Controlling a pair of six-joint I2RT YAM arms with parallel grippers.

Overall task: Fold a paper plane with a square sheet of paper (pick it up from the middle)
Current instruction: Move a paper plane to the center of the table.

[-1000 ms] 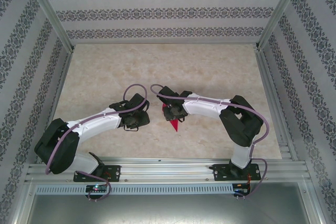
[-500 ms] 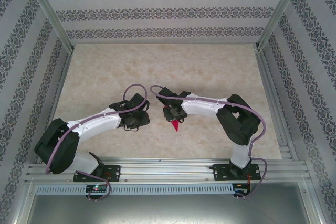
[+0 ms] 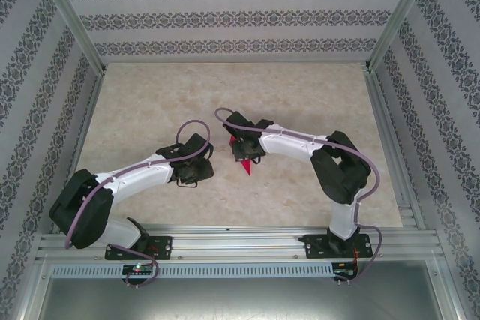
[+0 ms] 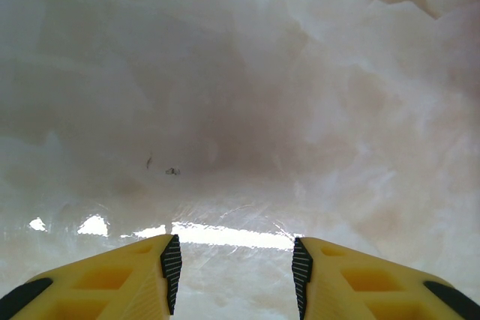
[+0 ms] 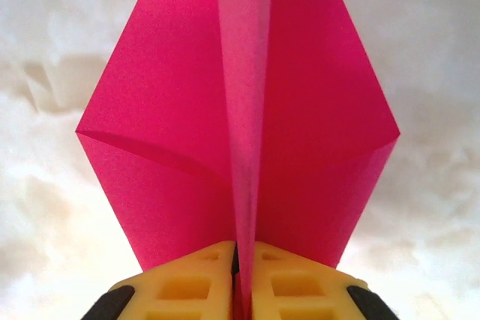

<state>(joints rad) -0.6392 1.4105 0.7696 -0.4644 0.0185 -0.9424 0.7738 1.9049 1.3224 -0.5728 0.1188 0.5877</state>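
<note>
The square sheet of paper stands folded into a magenta-pink paper plane (image 5: pixel 240 133), its two wings spreading to either side of a raised centre crease. My right gripper (image 5: pixel 241 249) is shut on that crease, the yellow fingers pressed against it from both sides. From above, the plane's pointed tip (image 3: pixel 244 166) pokes out below the right gripper (image 3: pixel 244 152) near the middle of the table. My left gripper (image 3: pixel 196 173) hovers just to the left of it. In the left wrist view the left gripper (image 4: pixel 236 249) is open, with bare table between the fingers.
The marbled beige table (image 3: pixel 300 95) spreads away behind both grippers. Aluminium frame posts (image 3: pixel 71 16) and patterned walls close it in on three sides. The arms' mounting rail (image 3: pixel 240 241) runs along the near edge.
My right gripper has closed on the plane's centre crease and shifted slightly left and farther from the bases, carrying the paper with it. The left arm has not moved.
</note>
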